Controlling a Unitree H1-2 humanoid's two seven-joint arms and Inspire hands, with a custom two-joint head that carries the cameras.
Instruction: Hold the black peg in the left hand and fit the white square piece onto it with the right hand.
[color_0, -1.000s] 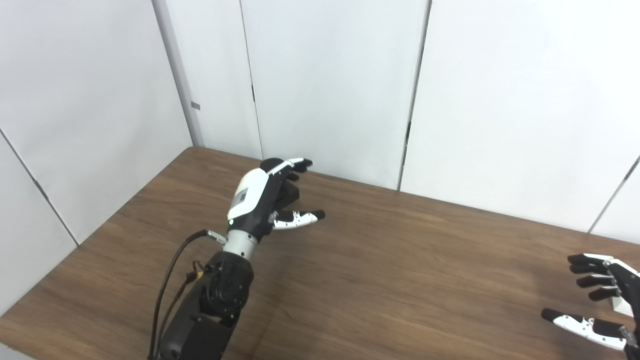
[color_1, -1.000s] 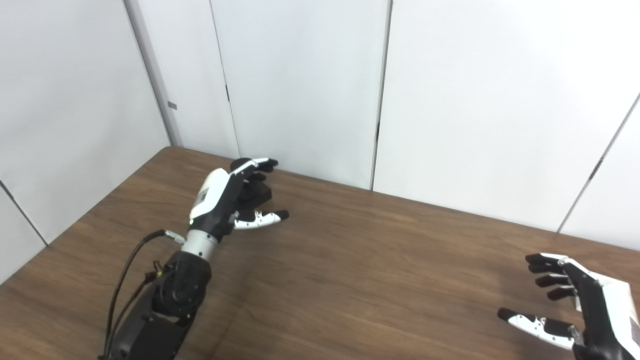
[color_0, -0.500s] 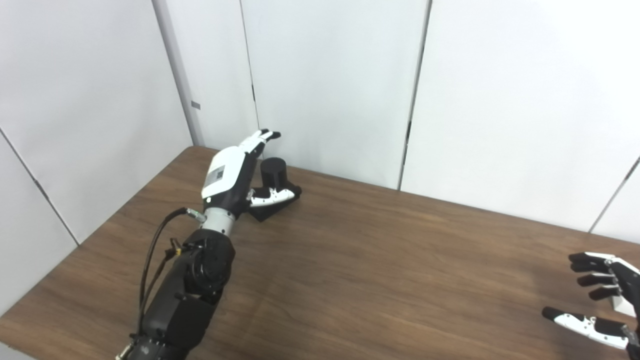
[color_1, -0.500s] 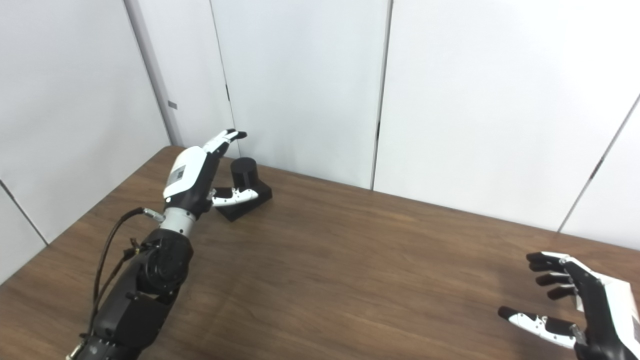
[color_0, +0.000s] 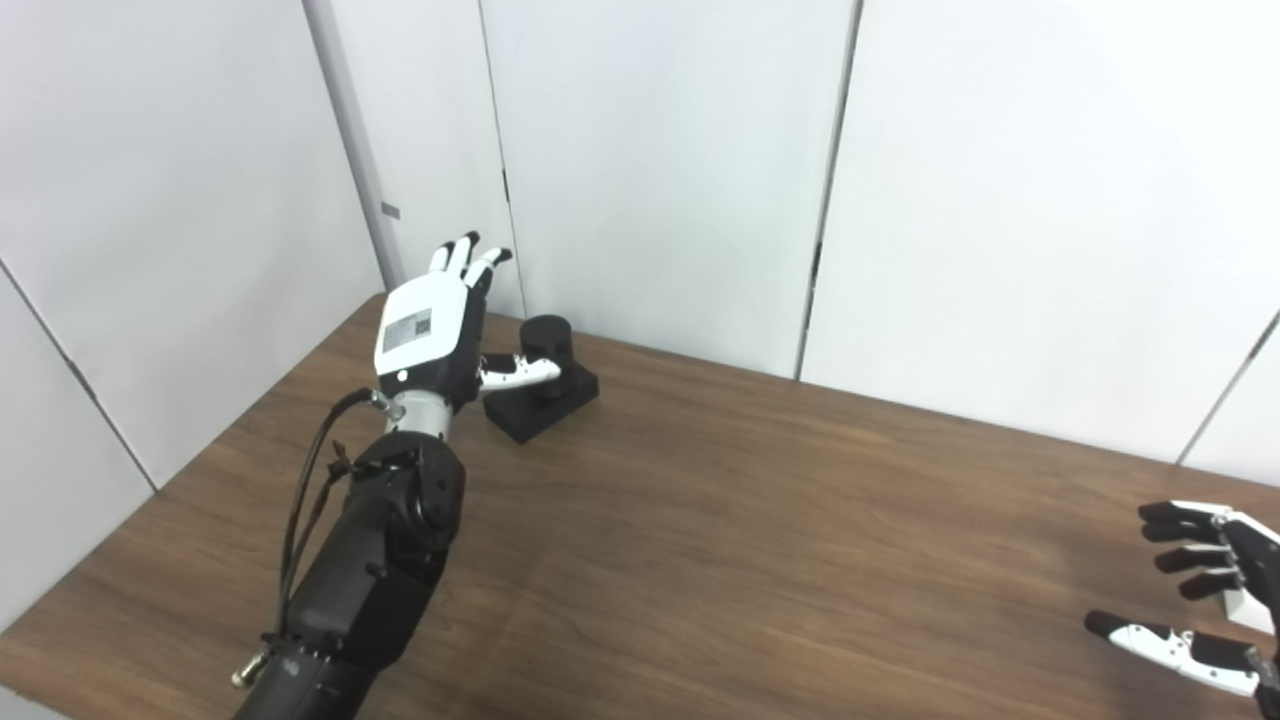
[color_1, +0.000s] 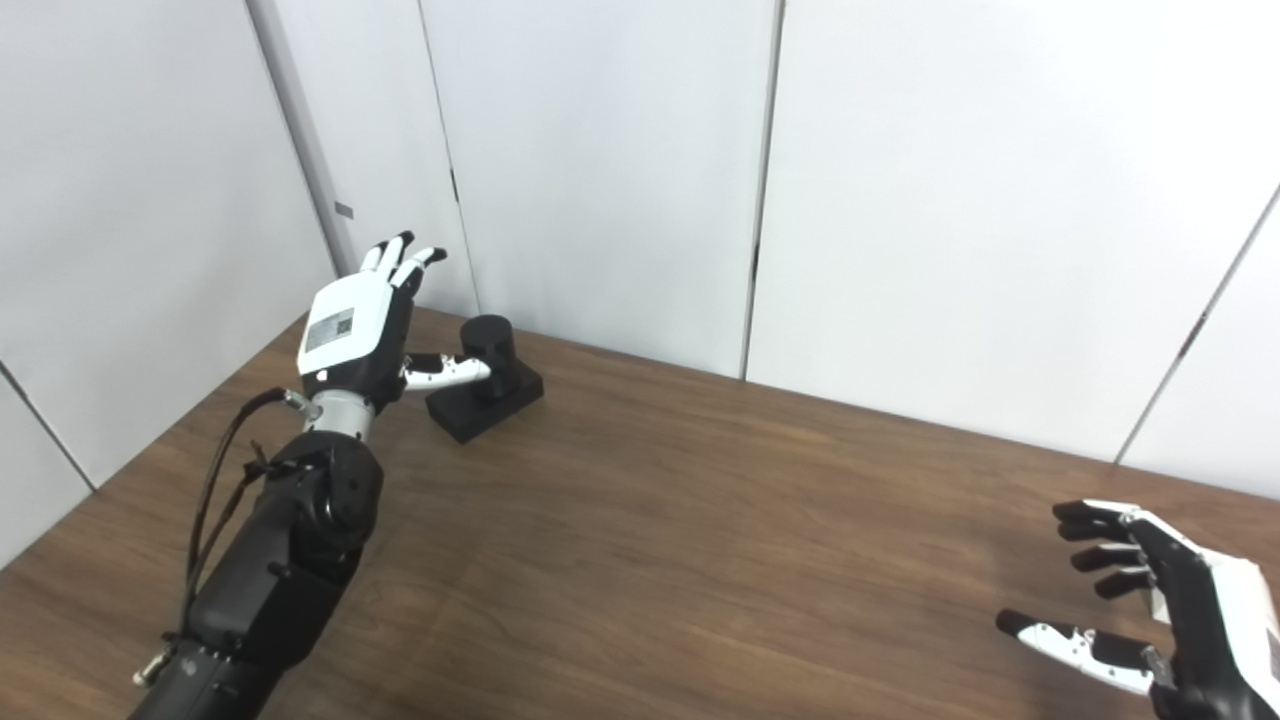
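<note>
Black peg — one short round post standing upright on a flat black square base — sits on the bench near its far left corner, close to the back edge. Only one peg shows. A small bit of something white peeks out behind the right hand at the right edge of the left eye view; it is too hidden to say what it is.

Two robot hands are in view. The left hand, black with a white back, is raised just to the left of the peg. Its fingers are spread and point up, and its thumb reaches sideways in front of the peg. It grips nothing; whether the thumb touches the peg cannot be told.

The right hand hovers near the front right corner, well apart from the peg. Its fingers are apart and gently curled — it holds nothing.

One long bench of dark brown wood grain carries it all. Plain white wall panels stand along its back and left edges.
</note>
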